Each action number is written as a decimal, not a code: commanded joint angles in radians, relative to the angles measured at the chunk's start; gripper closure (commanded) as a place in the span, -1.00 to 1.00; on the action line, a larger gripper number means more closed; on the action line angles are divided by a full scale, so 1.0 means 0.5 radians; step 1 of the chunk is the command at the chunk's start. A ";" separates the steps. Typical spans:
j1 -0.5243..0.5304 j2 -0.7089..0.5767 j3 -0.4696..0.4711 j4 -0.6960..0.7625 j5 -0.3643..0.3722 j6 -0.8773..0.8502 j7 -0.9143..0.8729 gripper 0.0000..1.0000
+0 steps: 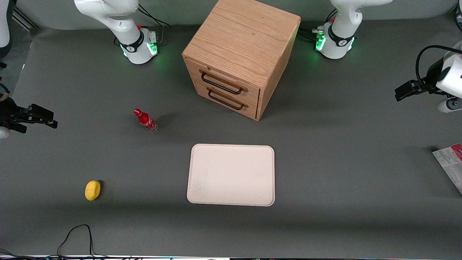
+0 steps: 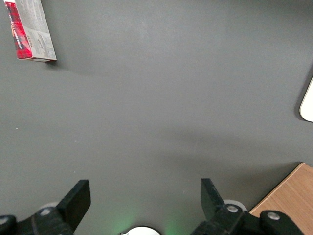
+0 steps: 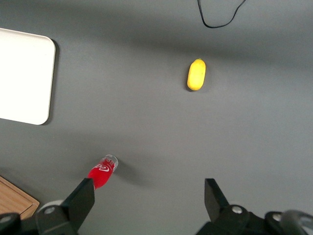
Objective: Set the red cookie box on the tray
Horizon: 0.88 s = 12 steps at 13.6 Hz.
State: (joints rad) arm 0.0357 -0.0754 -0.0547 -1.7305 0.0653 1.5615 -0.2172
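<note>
The gripper (image 2: 142, 200) is hanging above bare grey table (image 2: 156, 122) at the working arm's end, its fingers (image 2: 78, 198) spread wide apart, holding and touching nothing. Well away from it, the red cookie box (image 2: 30, 30) is lying flat on the table, thin, with a red strip along one edge and whitish-grey printed panels. The front view is showing only part of the box (image 1: 451, 164), nearer the camera than the gripper (image 1: 402, 92). That view alone is showing the whole cream tray (image 1: 231, 175), lying toward the table's middle, with a wooden drawer cabinet (image 1: 240, 54) farther from the camera.
</note>
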 commanded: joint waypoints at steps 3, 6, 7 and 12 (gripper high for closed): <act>0.030 0.034 -0.023 0.077 -0.039 -0.080 0.020 -1.00; 0.048 0.059 -0.023 0.098 -0.042 -0.070 0.023 -1.00; 0.054 0.086 -0.019 0.129 -0.042 -0.076 0.039 -1.00; 0.164 0.212 -0.016 0.310 -0.017 -0.126 0.045 -1.00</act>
State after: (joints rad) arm 0.0861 -0.0132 -0.0564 -1.6451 0.0579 1.5395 -0.2127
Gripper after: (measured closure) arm 0.000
